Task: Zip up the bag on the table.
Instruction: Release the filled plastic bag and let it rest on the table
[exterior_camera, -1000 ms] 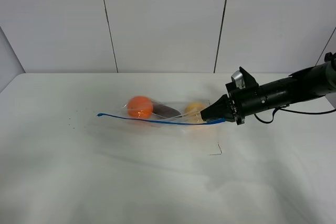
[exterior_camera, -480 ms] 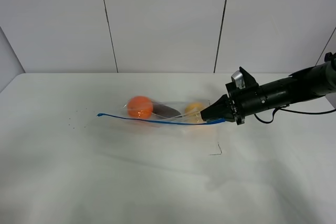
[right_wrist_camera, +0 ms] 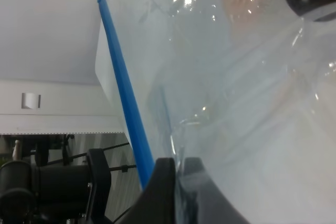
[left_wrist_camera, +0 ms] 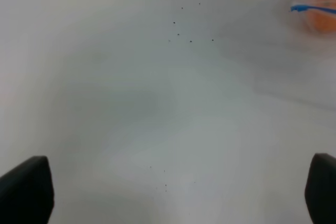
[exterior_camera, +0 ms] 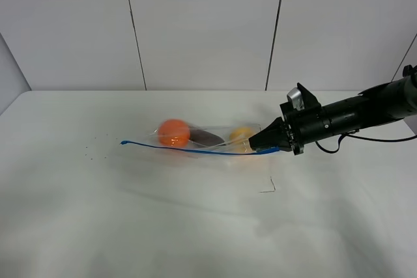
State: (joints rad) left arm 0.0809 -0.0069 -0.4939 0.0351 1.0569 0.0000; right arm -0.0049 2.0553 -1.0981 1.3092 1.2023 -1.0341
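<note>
Bag (exterior_camera: 207,140) of clear crinkly plastic lies on the white surface (exterior_camera: 130,226), its blue zipper strip (exterior_camera: 189,150) running away from the right fingers (exterior_camera: 255,144), which pinch the strip's end. Orange, dark purple and yellow rounded items show through. Nothing has shifted since a second ago. Left fingers (left_wrist_camera: 25,188) stand wide, well apart from the bag.

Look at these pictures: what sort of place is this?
Probably a robot test room, not a home: a bare white table, plain panelled walls, and a black robot arm gripping a zip bag of food.
</note>
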